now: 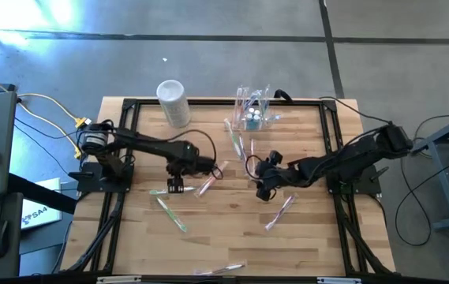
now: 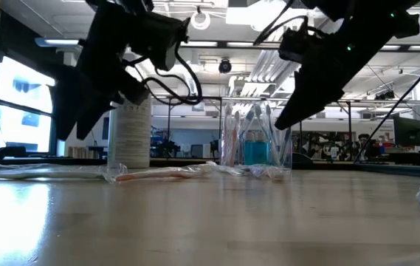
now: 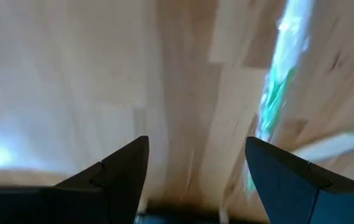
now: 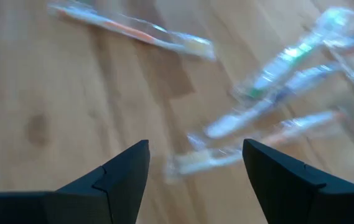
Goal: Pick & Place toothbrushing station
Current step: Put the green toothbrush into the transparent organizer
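Observation:
The toothbrushing station [image 1: 254,108] is a clear box-shaped holder standing at the table's far edge. Several toothbrushes and a blue item stand in it, which also shows in the low view [image 2: 257,144]. My left gripper [image 1: 175,188] is open and empty above bare wood at the table's middle left [image 3: 195,140], beside a green wrapped toothbrush [image 3: 275,96]. My right gripper [image 1: 264,192] is open and empty at the table's middle right, well nearer than the holder. It hangs above several wrapped toothbrushes [image 4: 270,106].
A whitish cylindrical container [image 1: 173,101] stands at the far edge, left of the holder. Wrapped toothbrushes lie scattered on the wood: a green one [image 1: 170,213], an orange one [image 1: 206,186], a pink one [image 1: 279,211], one near the front edge [image 1: 222,270].

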{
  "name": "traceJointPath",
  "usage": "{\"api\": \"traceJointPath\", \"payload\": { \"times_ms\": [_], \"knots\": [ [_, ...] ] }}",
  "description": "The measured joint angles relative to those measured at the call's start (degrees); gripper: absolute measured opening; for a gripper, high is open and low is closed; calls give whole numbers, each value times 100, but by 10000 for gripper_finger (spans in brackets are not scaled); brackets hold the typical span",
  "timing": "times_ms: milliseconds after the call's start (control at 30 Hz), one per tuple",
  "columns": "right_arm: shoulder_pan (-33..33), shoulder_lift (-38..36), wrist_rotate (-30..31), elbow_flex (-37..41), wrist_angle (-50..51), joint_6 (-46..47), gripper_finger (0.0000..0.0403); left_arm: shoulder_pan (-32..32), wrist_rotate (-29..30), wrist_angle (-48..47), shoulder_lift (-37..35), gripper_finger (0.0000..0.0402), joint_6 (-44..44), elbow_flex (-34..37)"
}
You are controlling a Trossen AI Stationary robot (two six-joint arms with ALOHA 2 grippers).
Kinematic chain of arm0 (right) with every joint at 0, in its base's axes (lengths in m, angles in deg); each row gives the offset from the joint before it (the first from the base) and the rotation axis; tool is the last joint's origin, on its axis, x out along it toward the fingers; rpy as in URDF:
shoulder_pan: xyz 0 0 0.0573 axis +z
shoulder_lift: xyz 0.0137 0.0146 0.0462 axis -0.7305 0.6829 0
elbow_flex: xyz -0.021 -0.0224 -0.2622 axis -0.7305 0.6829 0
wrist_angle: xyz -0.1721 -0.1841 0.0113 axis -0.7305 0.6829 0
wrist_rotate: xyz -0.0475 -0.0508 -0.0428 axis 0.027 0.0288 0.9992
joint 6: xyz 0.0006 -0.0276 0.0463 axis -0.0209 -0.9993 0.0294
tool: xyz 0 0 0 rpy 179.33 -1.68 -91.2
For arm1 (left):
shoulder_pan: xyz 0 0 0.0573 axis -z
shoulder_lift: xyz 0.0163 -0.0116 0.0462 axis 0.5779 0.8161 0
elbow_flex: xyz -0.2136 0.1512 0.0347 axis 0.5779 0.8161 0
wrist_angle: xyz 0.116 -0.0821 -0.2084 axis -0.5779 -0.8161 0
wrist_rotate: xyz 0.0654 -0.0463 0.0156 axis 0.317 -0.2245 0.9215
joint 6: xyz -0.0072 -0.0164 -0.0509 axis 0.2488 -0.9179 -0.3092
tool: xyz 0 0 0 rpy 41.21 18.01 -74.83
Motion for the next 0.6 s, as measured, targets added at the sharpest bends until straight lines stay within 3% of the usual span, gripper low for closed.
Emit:
{"api": "traceJointPath", "payload": {
  "times_ms": [267, 433, 600],
  "knots": [
    [-41, -30, -340, -2, -289, -181, 252, 677, -129, 707, -1, 260, -396, 233],
    [-41, -30, -344, -2, -281, -170, 252, 807, -219, 983, -7, 260, -548, 308],
    [-41, -30, -519, -2, -279, -139, 252, 740, -657, 1492, -7, 260, -758, 844]
  ]
}}
